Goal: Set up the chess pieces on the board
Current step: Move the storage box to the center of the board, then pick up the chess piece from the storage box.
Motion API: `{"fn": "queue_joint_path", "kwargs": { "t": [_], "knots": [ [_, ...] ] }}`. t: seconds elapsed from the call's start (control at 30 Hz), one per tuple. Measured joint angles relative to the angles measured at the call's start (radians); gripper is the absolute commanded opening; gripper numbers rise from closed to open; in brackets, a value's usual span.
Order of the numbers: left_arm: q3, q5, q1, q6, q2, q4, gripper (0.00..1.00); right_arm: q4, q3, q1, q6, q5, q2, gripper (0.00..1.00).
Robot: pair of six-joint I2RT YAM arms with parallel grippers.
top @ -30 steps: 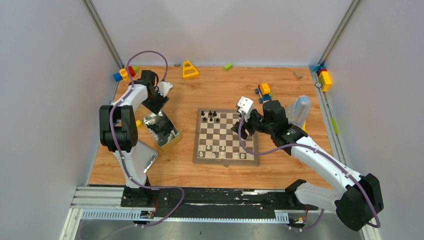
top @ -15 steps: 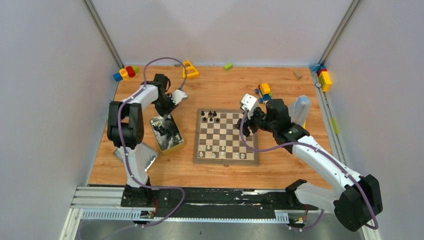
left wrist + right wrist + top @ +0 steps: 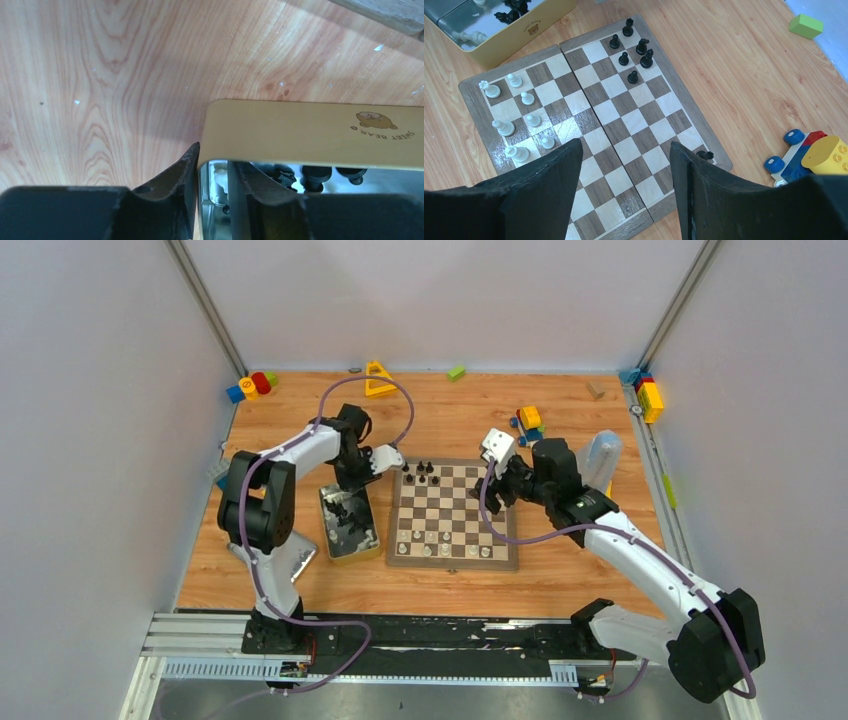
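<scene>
The board (image 3: 450,562) lies mid-table and fills the right wrist view (image 3: 624,105). Several black chess pieces (image 3: 420,472) stand at its far left corner. Several white pieces (image 3: 440,540) stand along its near rows. The right wrist view shows the black group (image 3: 634,50), the white group (image 3: 519,115) and one black piece (image 3: 705,155) at the board's edge. My left gripper (image 3: 352,483) is opening around the wall of the tin (image 3: 350,540), one finger (image 3: 182,172) outside and one inside. More pieces (image 3: 310,175) lie in the tin (image 3: 310,132). My right gripper (image 3: 492,495) hangs open and empty over the board's right edge (image 3: 624,150).
The tin's flat lid (image 3: 285,555) lies near the left arm's base. Colourful blocks (image 3: 528,422) sit at the back left (image 3: 250,385), back middle (image 3: 378,380), behind the right gripper and at the right wall (image 3: 648,395). A toy car (image 3: 804,155) lies right of the board.
My left gripper has dragged the tin to the right, up against the board's left side, turning it lengthwise. The right gripper shifted slightly right early on, then stayed put.
</scene>
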Motion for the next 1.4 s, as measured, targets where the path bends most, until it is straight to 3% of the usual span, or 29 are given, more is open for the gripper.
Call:
{"fn": "queue_joint_path", "kwargs": {
  "t": [0.17,0.27,0.43,0.67,0.93,1.4],
  "knots": [
    [-0.064,-0.01,0.002,-0.025,-0.101,0.093,0.69,0.0,0.0,-0.007,0.0,0.0,0.002,0.66],
    [-0.092,-0.012,0.012,-0.069,-0.188,0.151,0.74,0.0,0.0,-0.014,0.0,0.0,0.002,0.66],
    [-0.102,0.027,0.067,-0.145,-0.345,0.163,0.68,0.0,0.0,-0.033,0.0,-0.001,0.002,0.66],
    [-0.227,0.128,0.086,-0.162,-0.534,0.015,0.55,-0.001,0.0,-0.039,0.0,-0.003,0.002,0.66],
    [-0.372,0.155,0.043,-0.203,-0.558,-0.046,0.55,-0.014,0.0,-0.039,-0.004,-0.012,0.002,0.66],
    [-0.425,0.058,0.013,-0.233,-0.553,-0.016,0.53,-0.03,0.0,-0.039,-0.019,-0.023,0.01,0.67]
  ]
}}
